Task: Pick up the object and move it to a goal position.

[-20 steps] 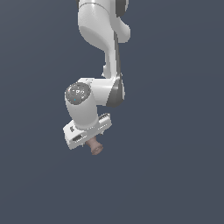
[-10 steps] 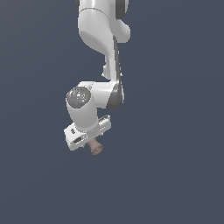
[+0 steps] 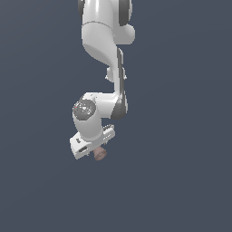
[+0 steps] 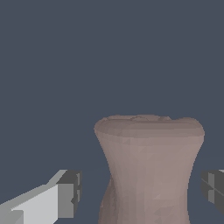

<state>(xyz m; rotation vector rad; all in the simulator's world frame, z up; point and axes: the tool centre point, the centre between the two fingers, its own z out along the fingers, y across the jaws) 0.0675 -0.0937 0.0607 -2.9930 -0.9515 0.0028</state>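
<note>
Operator, note: white end effector (image 3: 96,153) has the small pinkish-brown, matte, spool-shaped object (image 3: 100,154) between its open fingers, not yet gripped, beneath the white arm (image 3: 102,54). Wrist view shows dark pads (image 4: 70,193) flanking its waist, not yet touching.

No home, no kitchen, no workshop here: this is a bare simulated scene, a plain render. All around the glossy white jointed robot arm (image 3: 102,41) the exterior view gives nothing but flat, even slate-blue, with no floor line, wall or furniture anywhere. The wrist view agrees: behind the small matte pinkish-brown spool-shaped piece (image 4: 148,168) lies the same unbroken slate-blue. The surfaces tell it too, smooth and untextured on the arm, faceted and blocky on the spool, with soft uniform shading throughout.
</note>
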